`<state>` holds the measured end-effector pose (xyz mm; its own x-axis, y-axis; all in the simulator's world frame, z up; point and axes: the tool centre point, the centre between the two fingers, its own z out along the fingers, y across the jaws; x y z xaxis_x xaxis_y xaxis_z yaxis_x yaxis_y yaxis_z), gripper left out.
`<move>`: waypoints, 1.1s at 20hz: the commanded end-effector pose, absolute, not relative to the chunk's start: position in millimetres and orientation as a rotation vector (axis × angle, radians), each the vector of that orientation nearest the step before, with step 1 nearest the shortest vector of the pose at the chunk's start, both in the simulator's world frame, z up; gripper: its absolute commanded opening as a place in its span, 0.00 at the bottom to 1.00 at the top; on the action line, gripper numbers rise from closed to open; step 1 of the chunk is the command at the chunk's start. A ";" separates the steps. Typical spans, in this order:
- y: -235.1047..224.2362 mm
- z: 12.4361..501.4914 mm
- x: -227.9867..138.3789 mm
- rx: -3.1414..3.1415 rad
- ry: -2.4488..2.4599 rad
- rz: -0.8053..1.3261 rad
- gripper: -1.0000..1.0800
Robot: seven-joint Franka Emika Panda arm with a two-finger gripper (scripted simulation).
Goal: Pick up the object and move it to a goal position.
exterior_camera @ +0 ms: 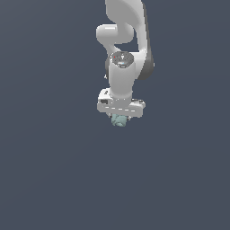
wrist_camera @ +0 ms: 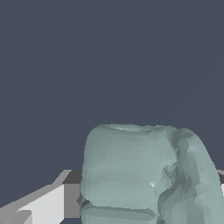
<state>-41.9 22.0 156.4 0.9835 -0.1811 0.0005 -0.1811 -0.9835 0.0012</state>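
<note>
You are looking at the white Panda arm [exterior_camera: 123, 49] reaching down from the top of the exterior view, its wrist pointing toward the flat slate-blue ground [exterior_camera: 54, 170]. The gripper [exterior_camera: 120, 118] is sitting just under the wide white hand body, and the object [exterior_camera: 119, 120], a small pale teal-green lumpy blob, is peeking out directly beneath it, a little toward the exterior view's left of the hand's middle. The blob is showing narrower than the hand above it.

In the wrist view the object [wrist_camera: 144, 175] is filling much of the picture, right up against the camera, with its rounded, faceted surface facing you. One white finger [wrist_camera: 48, 205] with a grey pad is pressing against its side, and a sliver of the other finger is showing at its opposite edge. So the fingers are clenching on the object, one on either side.

You cannot tell from either picture whether the blob is touching the ground or hanging clear of it.
</note>
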 end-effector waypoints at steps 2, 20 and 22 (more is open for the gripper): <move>46.5 191.9 -34.3 3.126 -0.286 0.001 0.00; 141.8 326.4 2.3 3.128 -0.286 0.000 0.00; 146.1 332.3 4.4 3.128 -0.286 0.000 0.00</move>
<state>2.7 142.7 327.3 0.9835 -0.1806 0.0009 -0.1806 -0.9835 0.0002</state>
